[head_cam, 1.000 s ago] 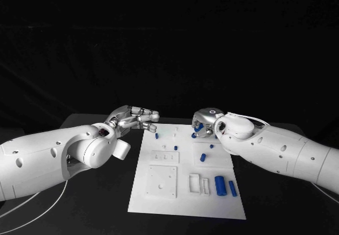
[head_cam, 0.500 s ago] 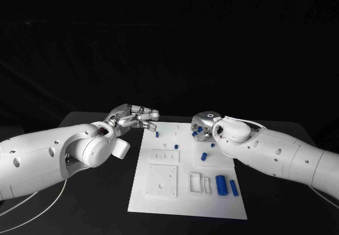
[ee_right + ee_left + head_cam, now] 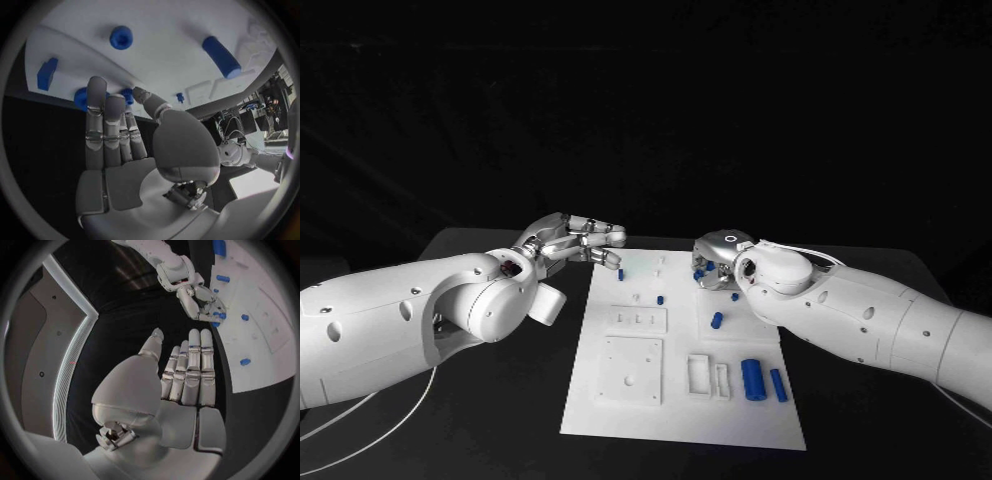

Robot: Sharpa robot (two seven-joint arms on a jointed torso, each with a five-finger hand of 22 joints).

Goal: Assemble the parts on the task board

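Head view: both hands, left [image 3: 577, 242] and right [image 3: 720, 250], hover open-fingered over the task board [image 3: 678, 410].

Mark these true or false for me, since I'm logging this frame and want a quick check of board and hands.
1. The left hand holds a blue part. False: its fingers lie straight in the left wrist view, nothing in them.
2. The right hand is over the board's far right corner. True.
3. Two blue cylinders lie side by side near the board's near right edge. True.
4. The board lies on a white table. False: the table is black.
5. The left hand rests on the middle of the board. False: it is by the board's far left corner.
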